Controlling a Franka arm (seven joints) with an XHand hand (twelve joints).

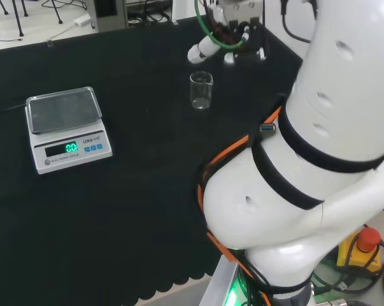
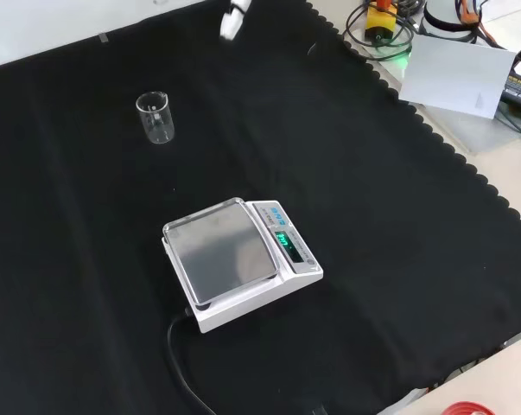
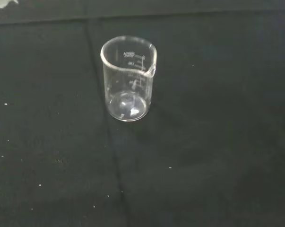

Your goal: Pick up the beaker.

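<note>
A small clear glass beaker (image 1: 201, 90) stands upright and empty on the black cloth (image 1: 134, 210). In the front view the beaker (image 2: 156, 117) is at the upper left. The wrist view has the beaker (image 3: 129, 78) close ahead, spout at the right and printed scale visible. In the head view the hand (image 1: 228, 35) hovers beyond and slightly to the right of the beaker, apart from it, its fingers relaxed and spread with nothing in them. One white fingertip (image 2: 233, 19) enters the front view from the top, to the right of the beaker.
A white electronic scale (image 1: 65, 127) with a steel pan and lit green display sits left of the beaker in the head view; the scale (image 2: 238, 259) is mid-cloth in the front view, its black cable (image 2: 178, 363) trailing nearer. A red stop button (image 1: 368, 239) stands off the cloth.
</note>
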